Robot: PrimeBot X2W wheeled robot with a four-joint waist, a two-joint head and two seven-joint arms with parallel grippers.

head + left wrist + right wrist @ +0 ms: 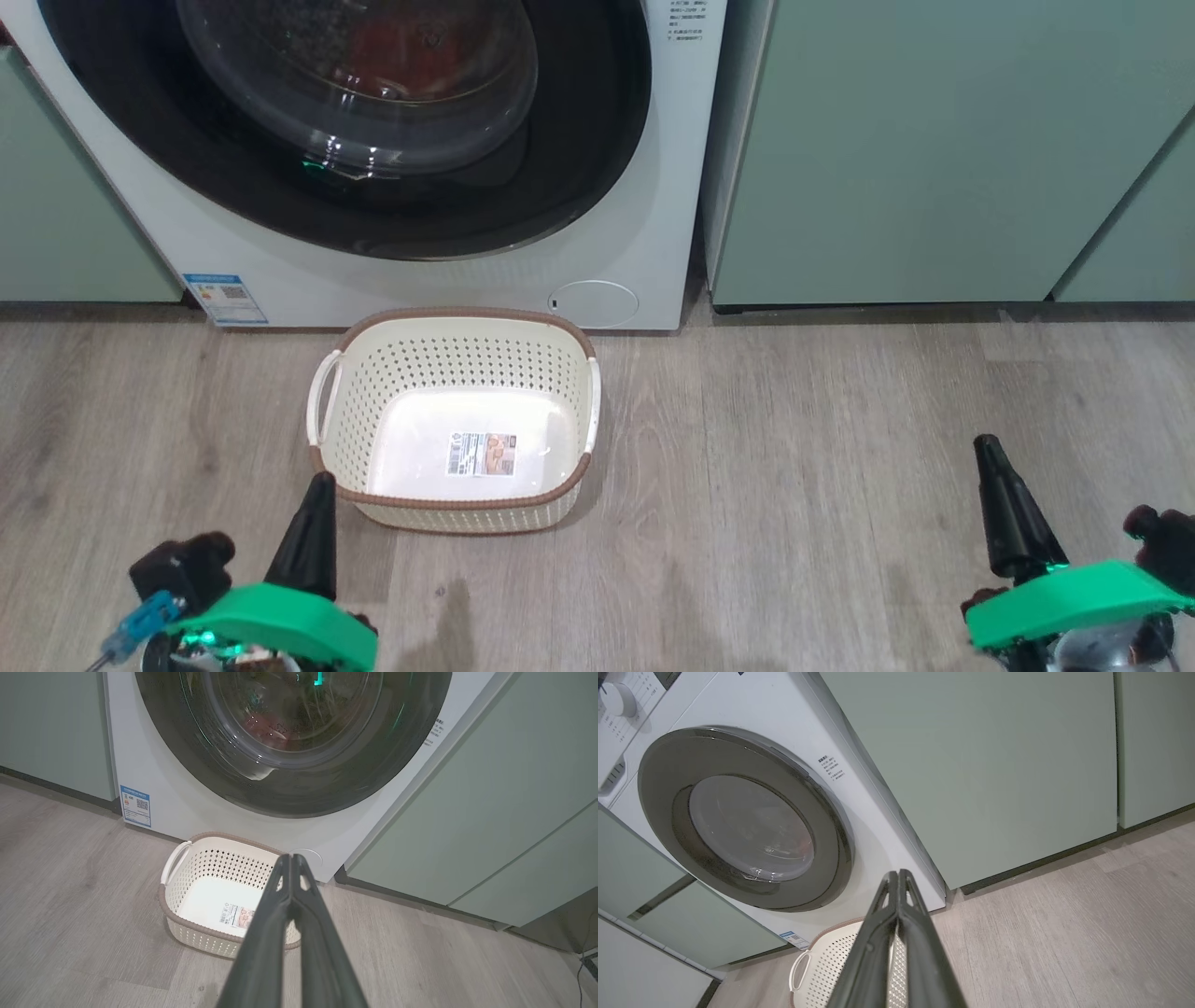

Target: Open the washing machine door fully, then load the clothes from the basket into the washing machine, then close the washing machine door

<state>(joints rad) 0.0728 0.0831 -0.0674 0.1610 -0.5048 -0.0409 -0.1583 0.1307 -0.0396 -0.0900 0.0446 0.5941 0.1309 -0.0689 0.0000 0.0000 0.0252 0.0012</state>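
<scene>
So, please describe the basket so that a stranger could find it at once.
Find the white washing machine between pale green cabinets. On the floor just before it stands the basket: cream, perforated, brown-rimmed, white-handled, empty but for a label inside.

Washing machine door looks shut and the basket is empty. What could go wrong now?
1. The washing machine door looks flush, but its latch is hidden. If it hasn't clicked, it might swing open with the red clothes inside.
2. The left end effector, fingers shut, appears close to the basket at its near corner in the head view. A careless move could knock the basket along the floor.
</scene>
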